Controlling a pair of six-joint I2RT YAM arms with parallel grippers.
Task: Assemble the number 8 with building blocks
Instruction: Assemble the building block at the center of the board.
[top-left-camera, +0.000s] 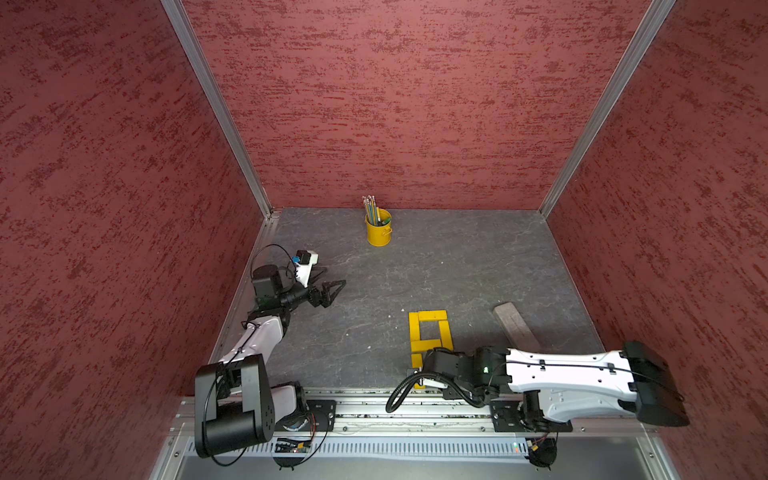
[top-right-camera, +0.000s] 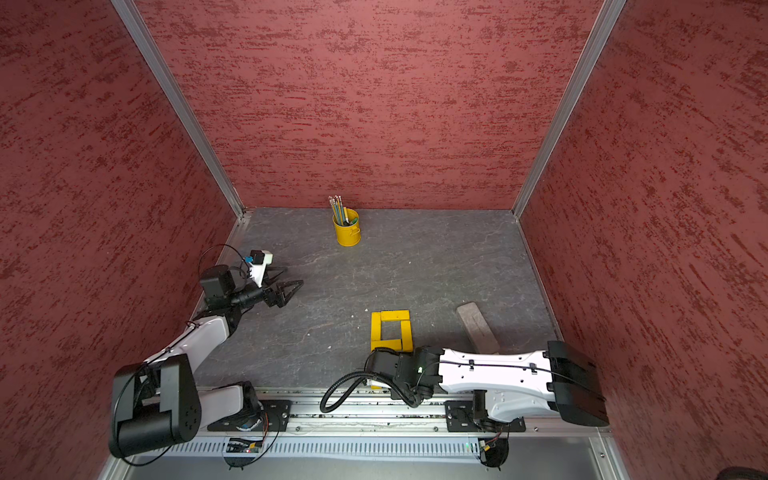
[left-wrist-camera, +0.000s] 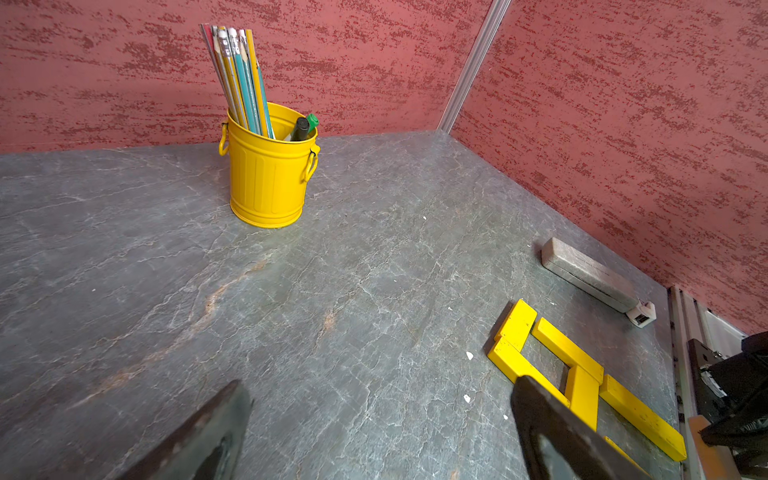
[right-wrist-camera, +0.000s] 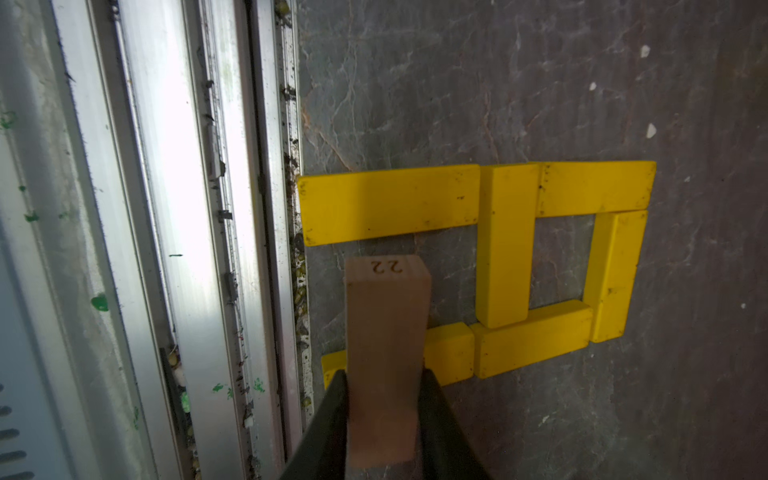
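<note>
While the right gripper (right-wrist-camera: 385, 386) clasped the tan plank (right-wrist-camera: 386, 316) over the open loop of the unfinished number 8 (top-left-camera: 414, 332), 6 yellow planks (right-wrist-camera: 390, 203) lying beside the rail (right-wrist-camera: 187, 208), the closing step seemed in hand, calling next for laying it flat across both free ends.

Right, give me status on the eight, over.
Left gripper open, off to the side. Right gripper shut on tan plank, over the open end of the 8. Six yellow planks down, one loop closed. Grey slab and bucket stand apart.
</note>
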